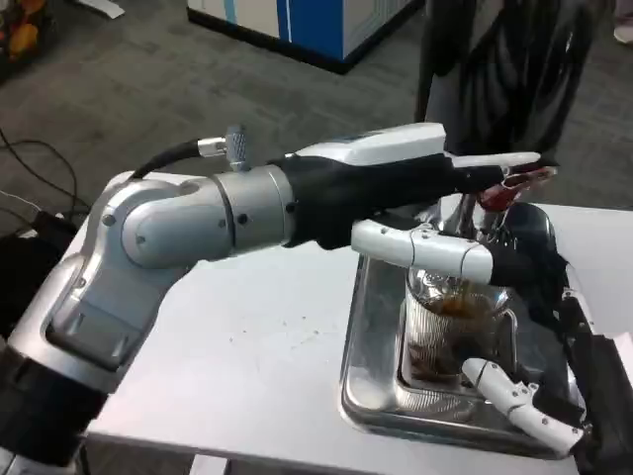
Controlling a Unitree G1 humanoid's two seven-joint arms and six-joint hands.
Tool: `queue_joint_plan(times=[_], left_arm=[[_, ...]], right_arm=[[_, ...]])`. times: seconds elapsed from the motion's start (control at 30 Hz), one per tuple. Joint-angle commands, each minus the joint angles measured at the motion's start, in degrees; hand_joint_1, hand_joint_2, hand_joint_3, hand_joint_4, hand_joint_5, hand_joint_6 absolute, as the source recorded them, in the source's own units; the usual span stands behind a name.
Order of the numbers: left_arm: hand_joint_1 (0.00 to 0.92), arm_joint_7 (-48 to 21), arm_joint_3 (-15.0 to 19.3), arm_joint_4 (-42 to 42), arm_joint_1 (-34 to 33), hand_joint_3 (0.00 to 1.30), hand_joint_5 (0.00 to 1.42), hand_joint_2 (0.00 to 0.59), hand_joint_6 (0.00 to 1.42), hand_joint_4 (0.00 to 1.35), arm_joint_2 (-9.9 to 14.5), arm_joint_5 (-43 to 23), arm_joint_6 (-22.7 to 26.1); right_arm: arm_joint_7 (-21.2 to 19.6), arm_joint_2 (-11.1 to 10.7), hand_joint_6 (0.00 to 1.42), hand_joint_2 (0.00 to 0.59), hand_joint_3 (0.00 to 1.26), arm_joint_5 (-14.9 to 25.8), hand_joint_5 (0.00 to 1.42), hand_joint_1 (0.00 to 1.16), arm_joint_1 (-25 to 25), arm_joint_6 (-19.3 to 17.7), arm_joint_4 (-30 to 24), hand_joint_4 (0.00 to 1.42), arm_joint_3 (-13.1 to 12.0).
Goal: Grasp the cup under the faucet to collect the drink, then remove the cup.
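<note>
Upright clear ribbed glass cup (pixel 450 332), mouth up, brown drink inside, stands in the shiny steel tray (pixel 371 381), under the red-handled faucet (pixel 504 188). Left hand (pixel 415 213) reaches above the tray, fingers on the faucet lever. Right hand (pixel 529 401) is open around the cup.

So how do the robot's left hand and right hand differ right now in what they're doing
The left hand is raised, reaching across from the picture's left toward the dispenser lever; the right hand sits low at the metal tray. The left hand's fingers stretch above the glass cup, while the right hand's lie at its rim and beside its base. Both have white-and-black fingers near the cup.
</note>
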Motion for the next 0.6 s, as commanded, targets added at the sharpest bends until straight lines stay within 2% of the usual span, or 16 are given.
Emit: queue_joint_plan(times=[0.03, 0.6], left_arm=[[0.0, -2.3, -1.6, 1.4, 1.9, 0.05, 0.05, 0.04, 0.0, 0.0, 1.5, 2.1, 0.6], [0.0, -2.3, -1.3, 1.9, 1.9, 0.05, 0.05, 0.025, 0.0, 0.0, 2.1, 1.9, -0.1]], right_arm=[[-1.7, 0.9, 0.02, 0.217, 0.0, -0.9, 0.12, 0.65, -1.4, 0.7, 1.9, 0.01, 0.8], [-4.7, 2.7, 0.0, 0.217, 0.0, -2.5, 0.11, 0.65, -4.2, 1.5, 5.8, 0.0, 2.3]])
